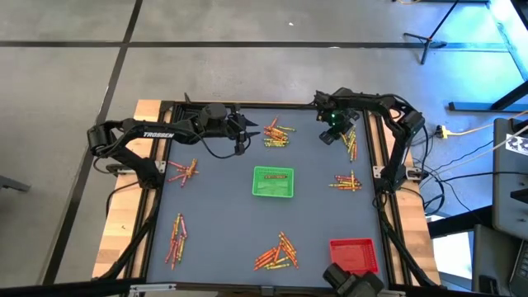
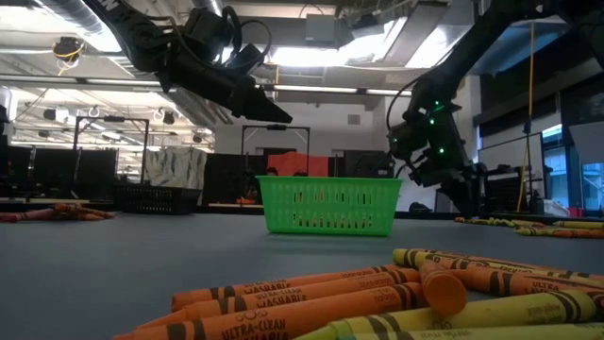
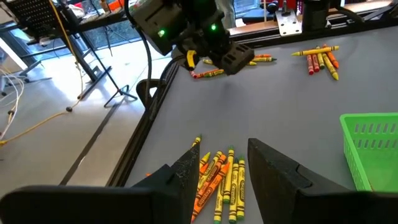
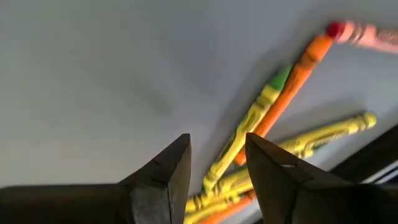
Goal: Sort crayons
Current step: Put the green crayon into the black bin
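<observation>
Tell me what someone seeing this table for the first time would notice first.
Probably the green basket at the middle of the dark table, ringed by scattered piles of crayons. A red tray sits at the near right corner. Both arms hang over the far edge, the left end effector beside one pile, the right end effector low over another, both open and empty.

Crayons [image 1: 279, 135] lie in scattered piles on table.

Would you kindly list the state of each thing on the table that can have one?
Left gripper: open, empty, above the far crayon pile.
Right gripper: open, empty, low over the crayons at the right edge.
Green basket: upright, mid-table; contents unclear.
Red tray: flat, near corner.
</observation>
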Tool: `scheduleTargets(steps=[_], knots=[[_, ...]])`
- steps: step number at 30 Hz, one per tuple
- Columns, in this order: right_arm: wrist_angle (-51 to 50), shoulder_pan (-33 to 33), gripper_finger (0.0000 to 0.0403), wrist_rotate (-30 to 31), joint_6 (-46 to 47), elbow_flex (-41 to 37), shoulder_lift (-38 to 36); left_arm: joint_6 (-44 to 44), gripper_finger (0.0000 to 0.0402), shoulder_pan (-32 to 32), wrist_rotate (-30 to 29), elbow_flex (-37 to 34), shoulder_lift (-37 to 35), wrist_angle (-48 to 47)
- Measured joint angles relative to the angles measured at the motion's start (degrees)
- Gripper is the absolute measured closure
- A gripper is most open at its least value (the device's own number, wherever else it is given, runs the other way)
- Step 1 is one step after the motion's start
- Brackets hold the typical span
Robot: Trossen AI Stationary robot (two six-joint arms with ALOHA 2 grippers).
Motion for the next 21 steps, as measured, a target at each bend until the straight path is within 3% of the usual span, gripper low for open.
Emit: scheduleTargets(steps=[9, 21], knots=[[1.2, 0.0, 0.0254, 3.5, 0.0, 0.0, 0.0, 0.0, 0.0282, 0.0, 0.0, 0.0, 0.0, 0.0], [3.6, -2.2, 0.0254, 0.4, -1.4, 0.0, 0.0, 0.0, 0.0282, 0.0, 0.0, 0.0, 0.0, 0.0]])
